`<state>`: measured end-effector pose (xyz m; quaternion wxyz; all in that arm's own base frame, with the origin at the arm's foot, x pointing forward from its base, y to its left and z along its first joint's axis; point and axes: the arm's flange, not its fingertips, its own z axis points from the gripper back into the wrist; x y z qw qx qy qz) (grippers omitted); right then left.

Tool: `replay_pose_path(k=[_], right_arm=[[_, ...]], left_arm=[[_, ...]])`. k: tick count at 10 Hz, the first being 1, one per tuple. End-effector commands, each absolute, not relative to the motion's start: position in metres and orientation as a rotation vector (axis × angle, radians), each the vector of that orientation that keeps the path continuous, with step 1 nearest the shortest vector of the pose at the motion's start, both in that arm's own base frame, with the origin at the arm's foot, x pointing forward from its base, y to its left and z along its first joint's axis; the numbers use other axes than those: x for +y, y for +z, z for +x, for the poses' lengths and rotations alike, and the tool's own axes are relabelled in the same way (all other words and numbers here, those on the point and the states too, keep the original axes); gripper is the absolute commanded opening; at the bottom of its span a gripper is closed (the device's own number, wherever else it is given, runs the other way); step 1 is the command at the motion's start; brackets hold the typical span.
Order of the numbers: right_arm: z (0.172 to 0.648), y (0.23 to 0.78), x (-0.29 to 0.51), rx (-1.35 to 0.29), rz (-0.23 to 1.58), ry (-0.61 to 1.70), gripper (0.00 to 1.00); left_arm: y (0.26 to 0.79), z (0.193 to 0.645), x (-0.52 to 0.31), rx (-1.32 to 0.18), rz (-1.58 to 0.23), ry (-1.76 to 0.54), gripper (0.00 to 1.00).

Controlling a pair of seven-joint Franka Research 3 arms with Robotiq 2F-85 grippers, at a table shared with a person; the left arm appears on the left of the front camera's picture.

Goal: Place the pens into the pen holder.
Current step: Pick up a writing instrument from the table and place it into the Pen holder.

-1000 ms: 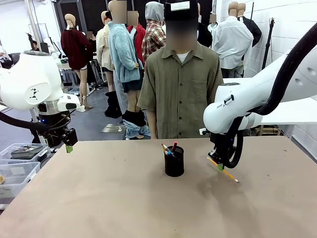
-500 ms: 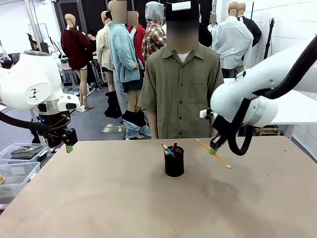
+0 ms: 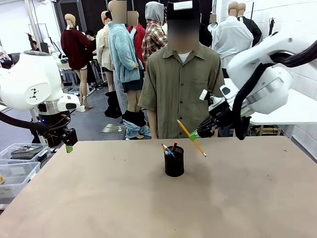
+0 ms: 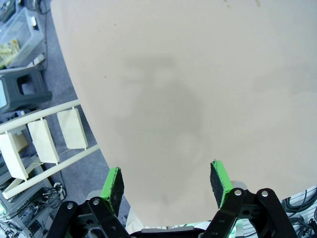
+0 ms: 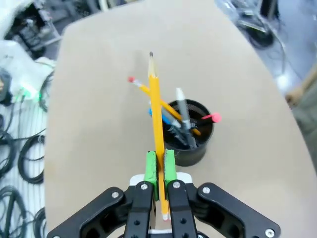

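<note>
1. One orange pencil [image 3: 191, 137] is pinched between the right gripper [image 5: 159, 167]'s closed green pads, gripped near its middle so the pointed half juts up, probably for dropping eraser-first.
2. It hangs above the table [image 3: 99, 198], at two o'clock from the pen holder [image 3: 174, 161], which already holds several pens [image 5: 182, 111].
3. Left gripper [image 4: 166, 182] hovers wide open and empty over the table's nine o'clock edge, likely kept out of the way.

Black metal-mesh cylindrical pen holder [image 3: 174, 162] on plain tan matte bench [image 3: 148, 208]. Orange-yellow wooden pencil [image 5: 156, 116], dark tip, above the holder. In the holder: silvery-grey pen [image 5: 182, 111], blue bit, red ends. Green pads on black right gripper [image 5: 160, 168]; same on left gripper [image 4: 167, 181].
</note>
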<state>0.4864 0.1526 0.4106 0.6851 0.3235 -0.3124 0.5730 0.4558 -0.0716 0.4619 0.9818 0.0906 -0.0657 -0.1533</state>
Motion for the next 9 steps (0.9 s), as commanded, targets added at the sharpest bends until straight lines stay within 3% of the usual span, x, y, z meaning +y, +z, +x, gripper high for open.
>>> replay_pose_path(k=[1, 5, 9], right_arm=[[0.488, 0.398, 0.157, -0.777, 0.836, 1.336, 0.0], [0.497, 0.401, 0.179, -1.012, 0.943, 1.33, 0.0], [0.53, 0.387, 0.204, -1.051, 0.941, 1.27, 0.0]], left_arm=[[0.462, 0.457, -0.069, -0.146, 0.197, -0.319, 0.92], [0.462, 0.457, -0.069, -0.146, 0.197, -0.319, 0.92], [0.462, 0.457, -0.069, -0.146, 0.197, -0.319, 0.92]])
